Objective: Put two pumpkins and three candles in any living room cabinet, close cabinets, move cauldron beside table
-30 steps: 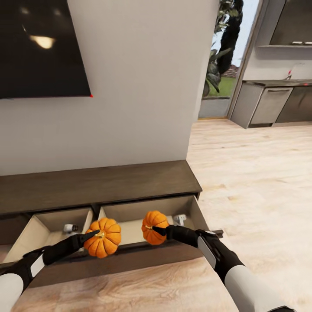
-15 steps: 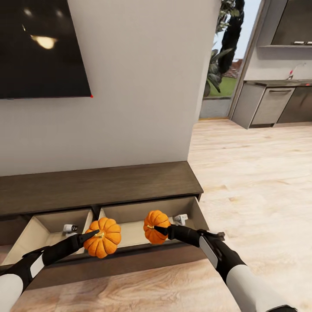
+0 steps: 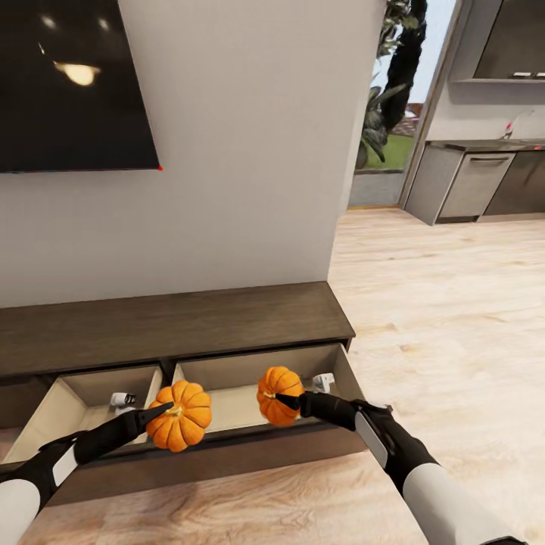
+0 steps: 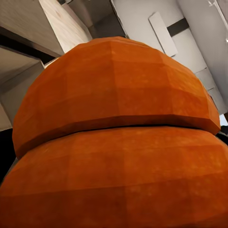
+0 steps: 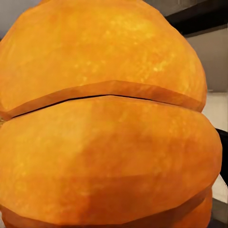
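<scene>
Two orange ribbed pumpkins hang over the open drawers of the long dark brown cabinet [image 3: 174, 322]. My left gripper [image 3: 163, 412] is shut on the left pumpkin [image 3: 182, 416], above the divider between the two drawers. My right gripper [image 3: 284, 401] is shut on the right pumpkin [image 3: 278, 395], over the front of the right drawer [image 3: 227, 375]. Orange rind fills the wrist views: the left pumpkin [image 4: 114, 142] and the right pumpkin [image 5: 104, 114]. A small white part of each gripper shows over the drawers, one over the left drawer [image 3: 123, 398] and one over the right drawer [image 3: 322, 381].
A large black screen [image 3: 72, 83] hangs on the pale wall above the cabinet. Light wood plank floor [image 3: 446, 303] stretches right toward grey kitchen units [image 3: 473, 182] and a doorway with plants [image 3: 386, 98].
My right gripper has carried its pumpkin slightly to the right and forward over the right drawer. The left arm and its pumpkin have stayed put.
</scene>
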{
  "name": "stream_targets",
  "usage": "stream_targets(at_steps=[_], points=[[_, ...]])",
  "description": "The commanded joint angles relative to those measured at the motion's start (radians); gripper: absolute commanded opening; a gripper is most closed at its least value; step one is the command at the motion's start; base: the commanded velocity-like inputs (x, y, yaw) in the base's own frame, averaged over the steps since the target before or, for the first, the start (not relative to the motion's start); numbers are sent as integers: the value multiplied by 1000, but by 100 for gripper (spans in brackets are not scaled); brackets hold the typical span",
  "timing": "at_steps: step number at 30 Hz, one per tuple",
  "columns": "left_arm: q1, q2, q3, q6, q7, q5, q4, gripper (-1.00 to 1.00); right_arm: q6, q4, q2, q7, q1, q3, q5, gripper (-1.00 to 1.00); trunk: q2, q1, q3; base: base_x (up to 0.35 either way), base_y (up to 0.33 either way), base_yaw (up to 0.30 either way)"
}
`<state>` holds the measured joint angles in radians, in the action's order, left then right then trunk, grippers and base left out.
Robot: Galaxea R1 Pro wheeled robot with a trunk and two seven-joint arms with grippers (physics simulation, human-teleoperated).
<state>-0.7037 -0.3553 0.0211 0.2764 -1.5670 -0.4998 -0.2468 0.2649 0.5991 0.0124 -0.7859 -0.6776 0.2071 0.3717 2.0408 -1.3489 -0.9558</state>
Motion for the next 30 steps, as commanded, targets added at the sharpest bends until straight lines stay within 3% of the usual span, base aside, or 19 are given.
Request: stream_targets(at_steps=[1,9,17,18,21,23,24,27,30], points=[[0,1,2,10,-4,-2,-2,-100,9,11,1,2,0,5,9,-100,0,0,-1,0,0,0],[0,4,-1,15,-4,-2,-62,-100,15,109,-3,5,1,2,10,-100,0,0,-1,0,0,0],[0,9,-4,28,-4,-2,-127,-100,15,116,-6,19,1,0,13,-100,0,0,-1,0,0,0],[0,10,-7,29,91,-4,-172,-100,14,113,-6,87,-3,1,12,-100,0,0,-1,0,0,0],[-1,37,-7,21,184,-4,-183,-100,10,118,-7,201,-7,2,8,-100,0,0,-1,0,0,0],[-3,57,-7,17,225,-4,-190,-100,7,123,-7,228,-8,3,8,-100,0,0,-1,0,0,0],[-6,111,-8,11,386,-3,-240,-100,5,120,-11,248,-8,3,3,-100,0,0,-1,0,0,0],[-6,138,-7,4,439,-1,-242,-100,4,116,-13,250,-8,5,-1,-100,0,0,-1,0,0,0],[-7,146,-7,-21,450,0,-244,-100,3,116,-14,250,-8,6,-2,-100,0,0,-1,0,0,0]])
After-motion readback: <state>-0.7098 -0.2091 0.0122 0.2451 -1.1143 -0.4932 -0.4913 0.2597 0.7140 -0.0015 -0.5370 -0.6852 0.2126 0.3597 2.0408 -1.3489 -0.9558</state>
